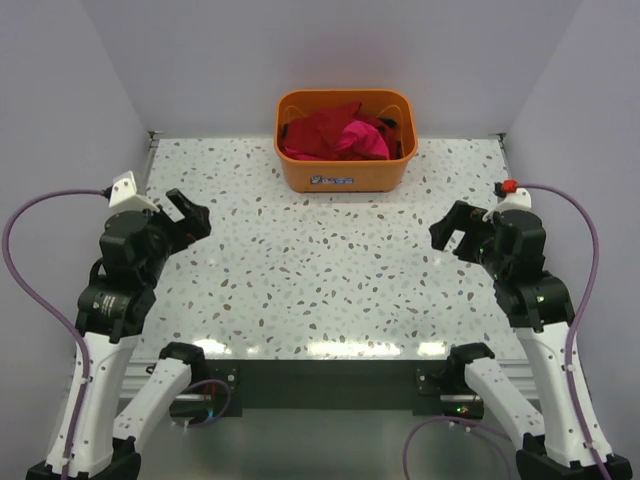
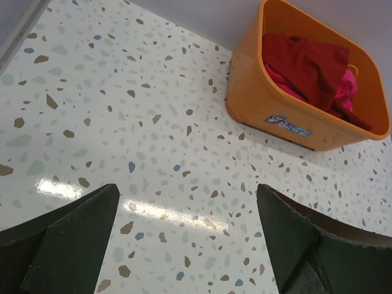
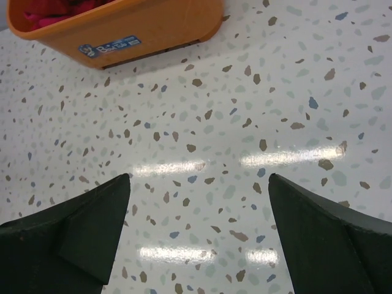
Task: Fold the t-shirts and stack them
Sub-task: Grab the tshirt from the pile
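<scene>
The t-shirts lie bunched together in the orange basket at the far edge of the table — a darker red one heaped partly over a bright pink one. Both arms hover over the near half, well apart from the basket. The left gripper and the right gripper each have their fingers spread wide with nothing between them. The likely trouble is the first grab: the cloth is tangled, so one pinch may lift two shirts at once. A fold snagged on the rim could also drag the basket along — or tip it.
</scene>
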